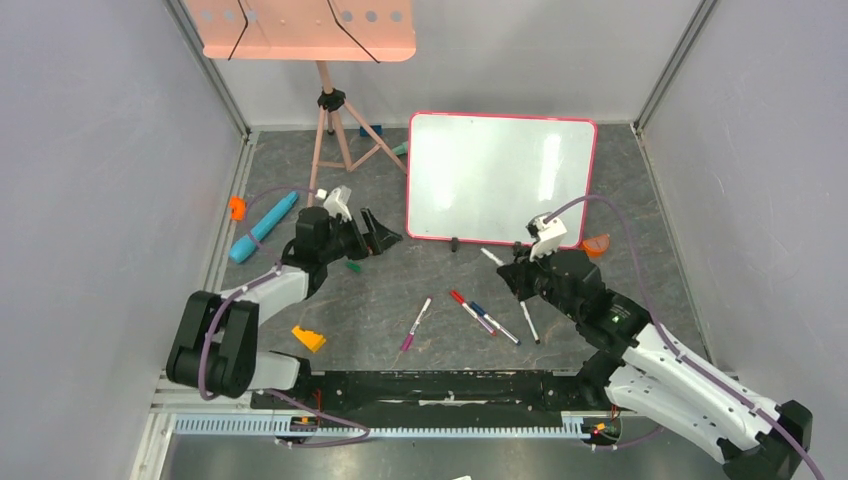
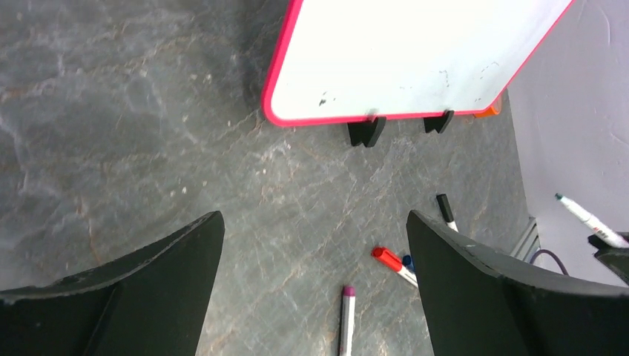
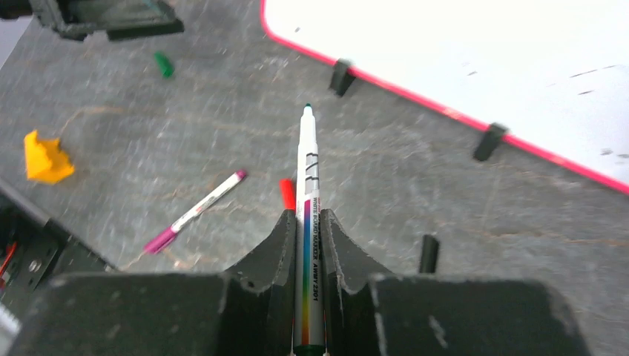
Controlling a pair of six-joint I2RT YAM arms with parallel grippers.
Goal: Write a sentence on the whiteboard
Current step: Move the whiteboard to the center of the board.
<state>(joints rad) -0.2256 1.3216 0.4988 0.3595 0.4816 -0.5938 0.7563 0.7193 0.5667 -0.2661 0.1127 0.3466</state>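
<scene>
Before one blank whiteboard (image 1: 500, 178), right gripper (image 3: 305, 220) clamps one marker (image 3: 307, 159); left gripper (image 2: 313, 219) gapes empty; four other markers (image 1: 416, 323) lie loose

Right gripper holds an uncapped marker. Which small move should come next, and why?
Probably bring the marker tip up to the whiteboard: the right gripper is shut on it, its tip is bare and short of the board, which shows no writing.

Bright, even overhead light, soft shadows, glare streaks on the whiteboard (image 1: 500, 178), wrist foregrounds blurred
</scene>
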